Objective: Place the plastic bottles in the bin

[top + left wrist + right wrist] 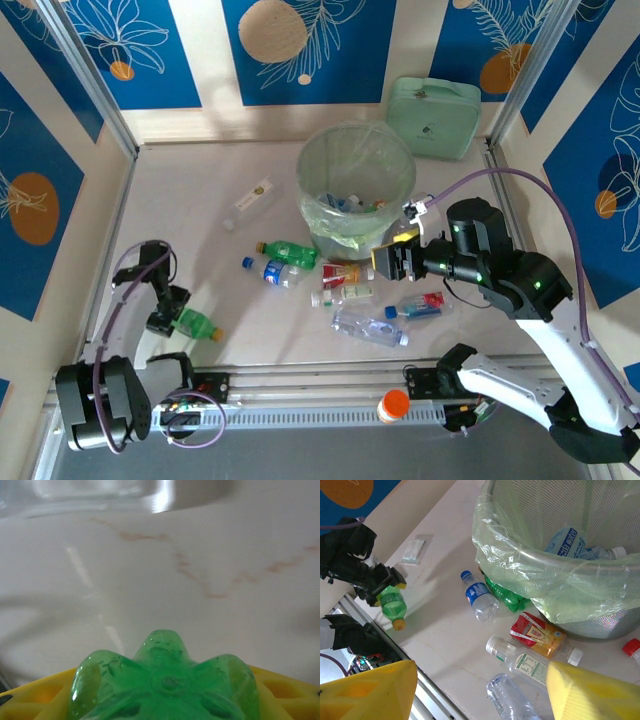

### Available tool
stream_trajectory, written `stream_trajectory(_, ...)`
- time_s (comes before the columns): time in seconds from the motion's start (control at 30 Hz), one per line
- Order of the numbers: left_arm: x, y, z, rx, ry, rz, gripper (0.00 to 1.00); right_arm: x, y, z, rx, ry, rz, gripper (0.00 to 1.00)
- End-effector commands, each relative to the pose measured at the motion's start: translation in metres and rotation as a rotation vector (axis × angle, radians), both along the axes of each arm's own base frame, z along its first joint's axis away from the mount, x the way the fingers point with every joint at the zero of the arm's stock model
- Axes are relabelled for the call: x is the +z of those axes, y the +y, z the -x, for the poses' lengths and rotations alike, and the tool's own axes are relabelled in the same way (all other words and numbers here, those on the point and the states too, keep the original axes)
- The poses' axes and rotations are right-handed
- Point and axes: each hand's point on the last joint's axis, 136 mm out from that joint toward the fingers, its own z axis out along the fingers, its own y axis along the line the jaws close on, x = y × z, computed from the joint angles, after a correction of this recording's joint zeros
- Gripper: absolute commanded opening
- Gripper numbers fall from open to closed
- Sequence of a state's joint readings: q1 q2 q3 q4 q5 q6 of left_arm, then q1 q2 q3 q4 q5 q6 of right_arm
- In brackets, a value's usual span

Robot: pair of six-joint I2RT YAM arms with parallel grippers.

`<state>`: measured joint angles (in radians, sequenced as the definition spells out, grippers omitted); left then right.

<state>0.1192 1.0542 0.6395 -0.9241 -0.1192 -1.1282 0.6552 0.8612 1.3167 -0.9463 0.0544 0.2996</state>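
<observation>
My left gripper (pixel 172 320) is shut on a green bottle (pixel 198 324) with a yellow cap, low at the front left. The bottle's ribbed base (pixel 165 680) sits between the yellow fingers (pixel 30 697). My right gripper (pixel 396 262) hangs open beside the bin (pixel 345 238), with nothing between its fingers (pixel 585 690). Below it lie a white-capped clear bottle (pixel 520 661), a crushed clear bottle (pixel 512 700), a red-labelled bottle (pixel 537 634), a blue-labelled bottle (pixel 480 597) and a green bottle (pixel 507 596). Several bottles lie inside the bin's green liner (pixel 560 570).
A clear bottle (pixel 250 203) lies alone at the back left. A red-capped bottle (pixel 420 305) lies under my right arm. A mint-green case (pixel 433 117) leans on the back wall. An orange-capped item (pixel 393 404) sits on the front rail (pixel 300 385).
</observation>
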Motion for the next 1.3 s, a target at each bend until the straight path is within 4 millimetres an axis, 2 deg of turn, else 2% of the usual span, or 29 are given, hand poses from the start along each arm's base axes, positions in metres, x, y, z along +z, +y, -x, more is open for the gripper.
stream_trajectory(0.0,0.024,-0.013,-0.015,-0.047,-0.073,0.036,0.46,0.013,0.003,0.002,0.010,-0.022,-0.036,0.69)
stream_trajectory(0.13,0.059,-0.030,-0.042,-0.139,-0.215,0.051,0.46,0.014,0.007,-0.002,0.006,-0.021,-0.047,0.69)
stream_trajectory(0.27,0.103,-0.058,-0.079,-0.297,-0.444,0.106,0.45,0.017,0.014,-0.009,0.013,-0.026,-0.065,0.69)
stream_trajectory(0.4,0.160,-0.088,-0.107,-0.473,-0.698,0.162,0.45,0.021,0.027,-0.015,0.038,-0.013,-0.089,0.69)
stream_trajectory(0.57,0.228,-0.130,-0.127,-0.634,-1.017,0.311,0.47,0.034,0.051,-0.020,0.115,0.014,-0.158,0.69)
stream_trajectory(0.8,0.326,-0.165,-0.134,-0.740,-1.388,0.446,0.46,0.062,0.094,-0.025,0.266,0.078,-0.277,0.76)
stream_trajectory(0.9,0.365,-0.182,-0.134,-0.796,-1.514,0.506,0.46,0.083,0.114,-0.033,0.307,0.097,-0.357,0.91)
stream_trajectory(0.97,0.386,-0.194,-0.133,-0.835,-1.577,0.534,0.46,0.089,0.125,-0.041,0.326,0.120,-0.372,1.00)
stream_trajectory(1.07,0.409,-0.212,-0.131,-0.893,-1.652,0.596,0.46,0.096,0.138,-0.053,0.333,0.150,-0.362,0.99)
stream_trajectory(1.2,0.422,-0.235,-0.131,-0.967,-1.683,0.652,0.46,0.110,0.151,-0.061,0.383,0.175,-0.401,0.99)
stream_trajectory(1.27,0.429,-0.246,-0.129,-1.003,-1.697,0.664,0.46,0.108,0.157,-0.065,0.400,0.189,-0.400,0.99)
